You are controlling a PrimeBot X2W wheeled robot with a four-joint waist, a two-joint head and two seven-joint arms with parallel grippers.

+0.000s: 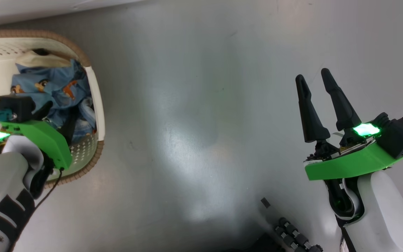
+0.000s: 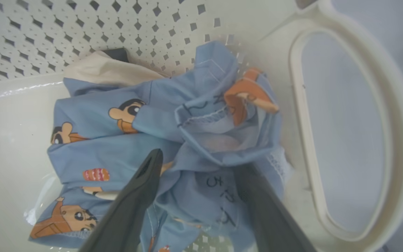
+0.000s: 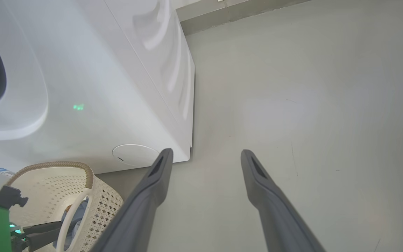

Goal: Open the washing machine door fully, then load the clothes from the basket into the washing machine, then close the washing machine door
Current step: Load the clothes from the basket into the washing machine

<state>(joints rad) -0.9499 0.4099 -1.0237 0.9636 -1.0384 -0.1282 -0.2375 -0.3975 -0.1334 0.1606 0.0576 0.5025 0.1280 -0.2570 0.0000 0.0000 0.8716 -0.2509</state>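
Observation:
The basket [image 1: 94, 91] stands on the floor at the left, holding the light-blue cartoon-print clothes [image 1: 52, 84] and a cream cloth [image 1: 40, 59]. My left gripper [image 1: 59, 117] reaches down into it. Its fingers are open in the left wrist view, and the left gripper [image 2: 201, 168] straddles a bunched fold of the blue clothes [image 2: 117, 150], with the right finger partly under fabric. My right gripper [image 1: 312, 75] hangs open over bare floor, nothing between its fingers. The washing machine [image 3: 100, 87] stands just behind the basket [image 3: 103, 206]. The washing machine door is partly in view at the far left of the right wrist view.
The grey floor [image 1: 194, 122] stretches between the basket and my right arm. The washer's round flap [image 3: 135, 155] and corner sit near the right gripper [image 3: 206, 154]. A wall skirting [image 3: 222, 14] runs behind. Dark parts of my base [image 1: 292, 238] show at the bottom.

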